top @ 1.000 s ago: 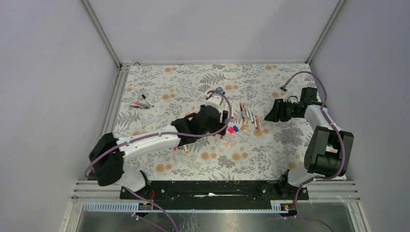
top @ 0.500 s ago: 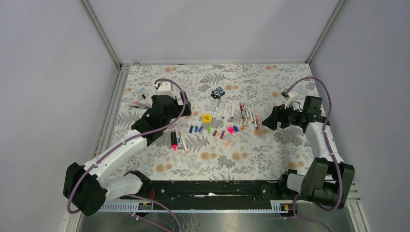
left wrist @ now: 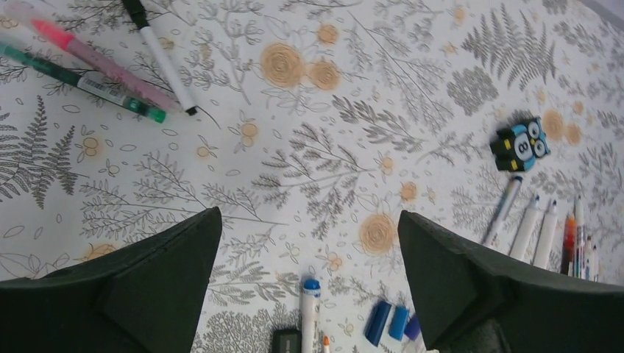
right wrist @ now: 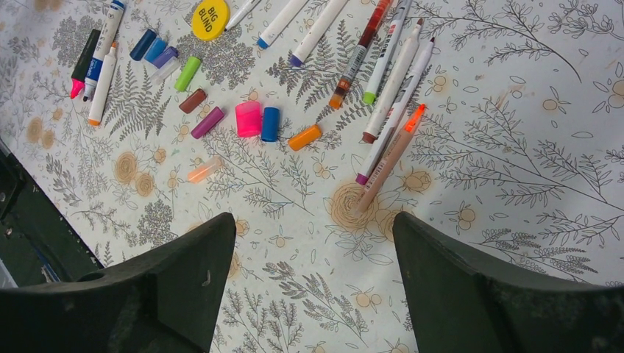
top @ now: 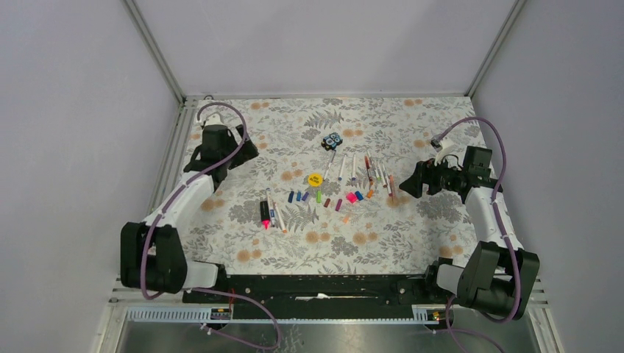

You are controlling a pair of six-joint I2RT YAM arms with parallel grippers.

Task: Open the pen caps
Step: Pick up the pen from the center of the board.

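Read on flat round yellow plastic disc (right wrist: 210,18): "BIG BLIND" in black capitals, set on two lines. Seen on small black-and-blue block (left wrist: 521,145): an owl's face with two round eyes. Noted on thin dark-green pen with white label (left wrist: 82,79) and on thin red-brown pen barrel (right wrist: 358,53): fine print, too small to read.

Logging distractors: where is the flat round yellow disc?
Top view, mid-table: the flat round yellow disc sits between the black-and-blue block and the row of loose plastic caps.
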